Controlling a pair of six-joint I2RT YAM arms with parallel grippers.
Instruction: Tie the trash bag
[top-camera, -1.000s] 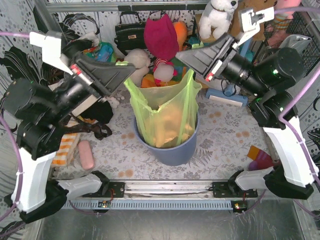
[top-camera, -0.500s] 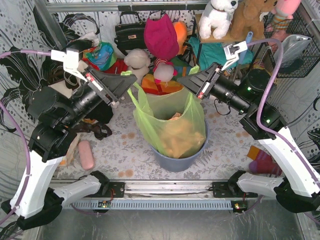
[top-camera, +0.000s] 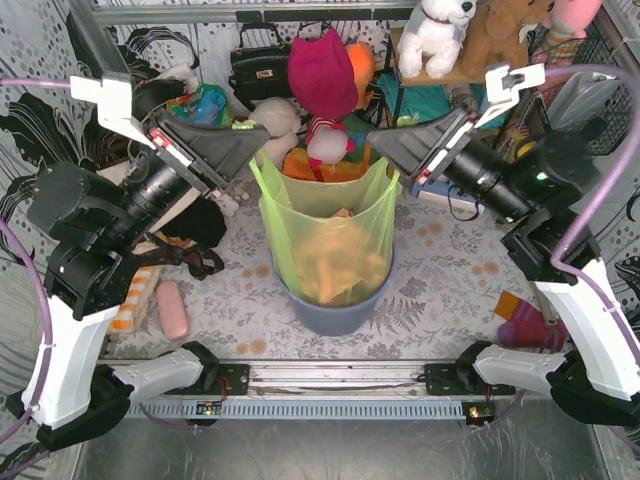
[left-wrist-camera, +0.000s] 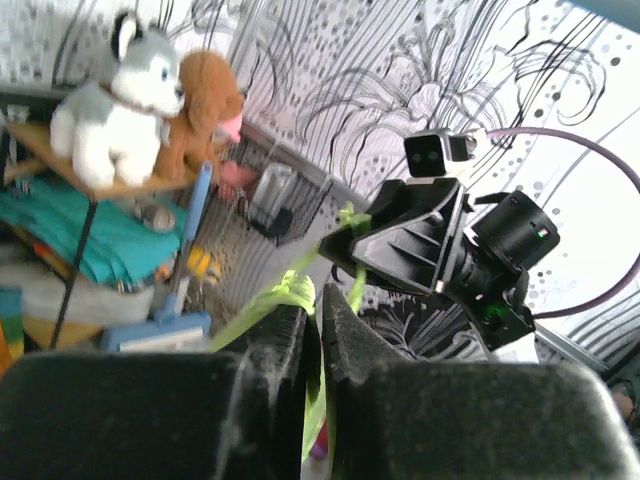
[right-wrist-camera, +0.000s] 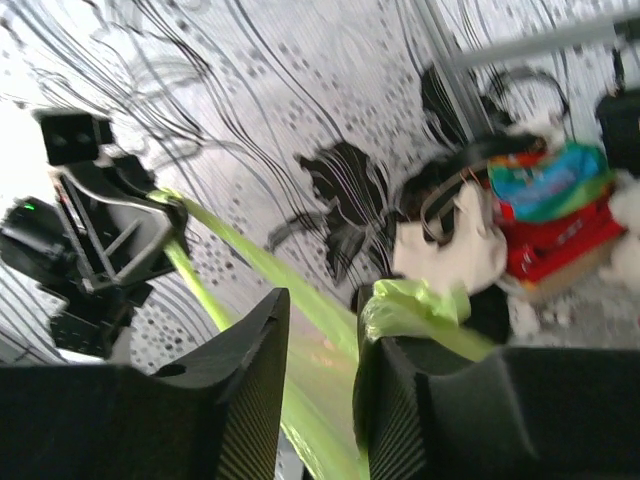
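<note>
Top external view: the trash bag (top-camera: 325, 235) sits in the blue bin (top-camera: 340, 310) on the worktop (top-camera: 440, 260). One ear is clenched in the left gripper (top-camera: 262, 140). The right gripper (top-camera: 378, 150) carries the other ear, but I cannot tell whether it is clamped. The step in hand appears to be holding the ears lifted apart. The next move likely calls for crossing them to form a knot.

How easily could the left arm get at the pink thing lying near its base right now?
Probably not yet: the left end effector is shut on a corner of the trash bag. Nothing seems to block the pink thing, but it would have to let go first.
</note>
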